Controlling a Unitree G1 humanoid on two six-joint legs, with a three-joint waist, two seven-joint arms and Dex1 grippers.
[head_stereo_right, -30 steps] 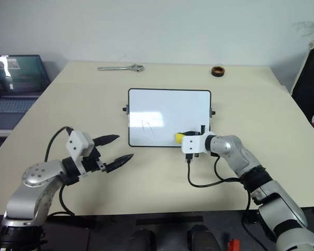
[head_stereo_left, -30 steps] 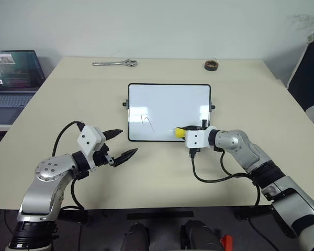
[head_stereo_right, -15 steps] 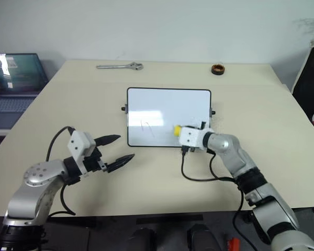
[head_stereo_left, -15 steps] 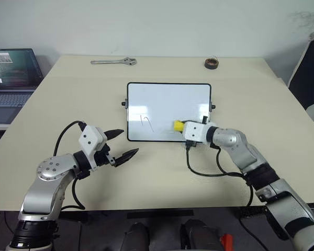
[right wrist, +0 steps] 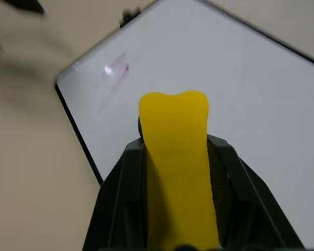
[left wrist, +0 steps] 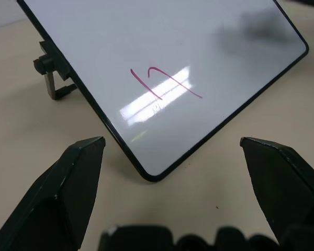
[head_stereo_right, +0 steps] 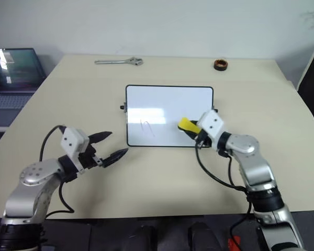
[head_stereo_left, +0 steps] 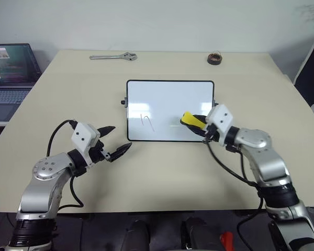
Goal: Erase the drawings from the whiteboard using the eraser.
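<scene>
The whiteboard [head_stereo_left: 170, 110] is propped up at an angle on the beige table [head_stereo_left: 162, 172], and it serves as the landmark here. One reddish-purple drawing [head_stereo_left: 147, 122] is showing on the board's lower left part — a thin squiggle like an "h".

The right gripper [head_stereo_left: 197, 124] is clamping the yellow eraser [head_stereo_left: 189, 119] between its two black fingers, and is holding it over the board's lower right area, near the bottom edge; whether the eraser is touching the surface cannot be told. The drawing is sitting well to the left of the eraser.

The left gripper [head_stereo_left: 114, 144] is hovering off the board's lower left corner, above the table, with its fingers spread apart and nothing between them.

Beyond the board's far edge a wrench [head_stereo_left: 113, 56] is lying toward the left and a dark tape roll [head_stereo_left: 214, 58] toward the right. A laptop [head_stereo_left: 10, 73] is sitting off the table, far left of the board.
</scene>
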